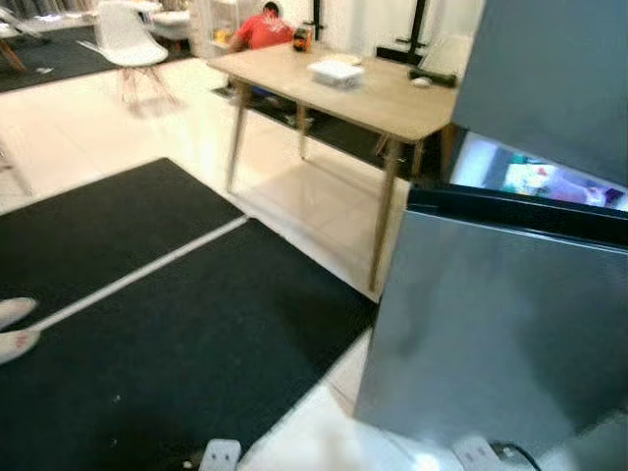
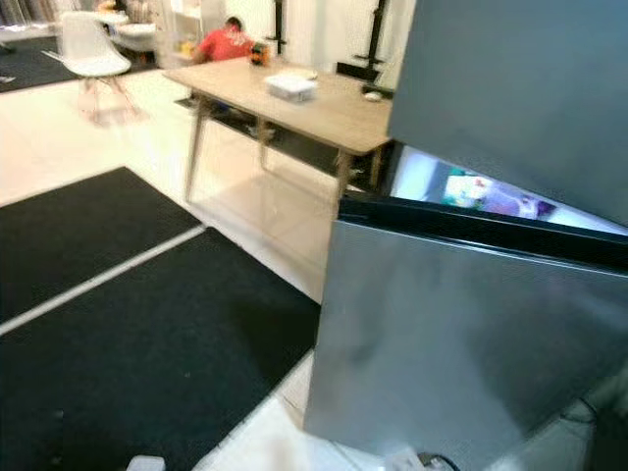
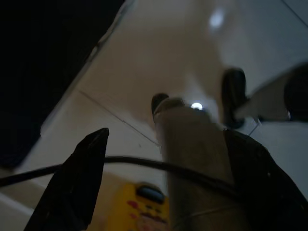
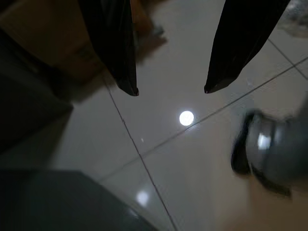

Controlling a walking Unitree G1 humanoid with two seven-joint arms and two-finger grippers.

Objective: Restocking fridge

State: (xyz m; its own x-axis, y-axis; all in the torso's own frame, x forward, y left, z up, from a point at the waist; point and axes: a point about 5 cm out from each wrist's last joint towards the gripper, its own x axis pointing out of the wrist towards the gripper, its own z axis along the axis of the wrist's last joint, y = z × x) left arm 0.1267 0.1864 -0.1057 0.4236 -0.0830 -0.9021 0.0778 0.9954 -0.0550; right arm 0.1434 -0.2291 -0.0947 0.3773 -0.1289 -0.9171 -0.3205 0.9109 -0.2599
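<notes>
Nearest me on the right stands the grey fridge (image 2: pixel 461 334), its door ajar on lit shelves ready for stock—my left gripper (image 3: pixel 163 178) and right gripper (image 4: pixel 171 89) hang spread and empty over floor tiles (image 4: pixel 159 159), not reaching.

Grey fridge (image 1: pixel 491 324), black mat (image 1: pixel 177 343) with white stripe (image 1: pixel 137 275), tan table (image 1: pixel 373 93).

A wooden table (image 1: pixel 392 103) stands beyond black mats (image 1: pixel 167 343) on pale tile.
</notes>
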